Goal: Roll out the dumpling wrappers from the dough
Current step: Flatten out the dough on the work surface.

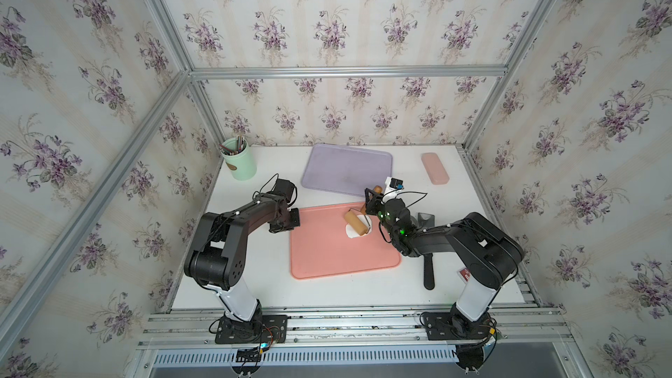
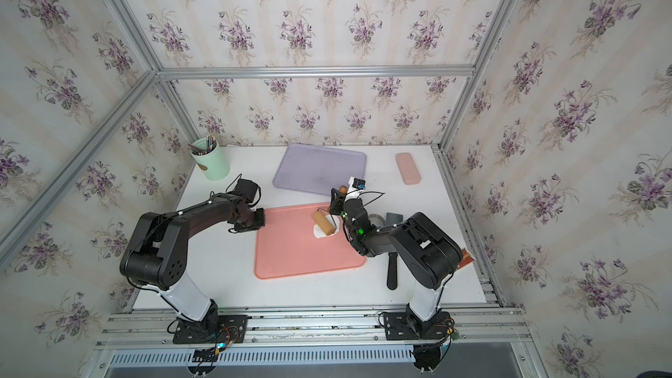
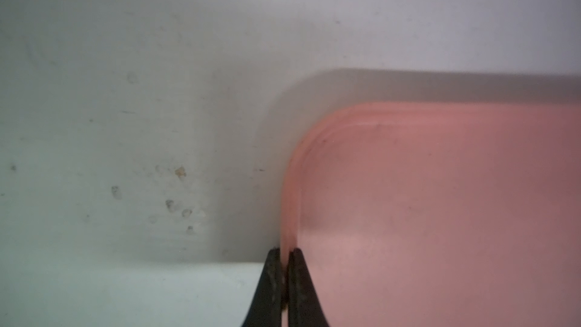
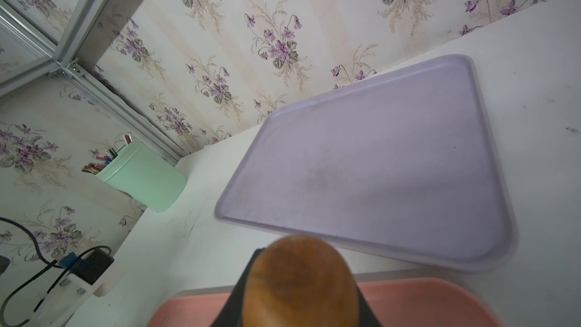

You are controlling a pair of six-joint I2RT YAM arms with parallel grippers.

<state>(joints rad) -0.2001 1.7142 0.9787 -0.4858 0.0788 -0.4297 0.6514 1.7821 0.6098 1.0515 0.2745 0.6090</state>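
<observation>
While the left hand (image 1: 287,222) pinches the left rim of the pink tray (image 1: 327,256) near its far corner, its two fingers (image 3: 270,278) pressed tight on either side of the rim in the left wrist view, we see the right hand (image 1: 374,198) clamped round the wooden handle (image 4: 298,281) of the roller (image 1: 357,222). In the right wrist view that handle fills the gap between the black fingers. The roller's barrel lies across the dough (image 1: 351,232), a flat white patch in the far right part of the pink tray, showing past the barrel's edges in both top views. Farther back on the bench (image 1: 327,292) we find a purple tray (image 1: 345,169), a green cup (image 1: 240,161) of pencils at the far left corner and a pink case (image 1: 435,168) at the far right. A black tool (image 1: 429,270) lies just right of the pink tray, partly under the right arm.
</observation>
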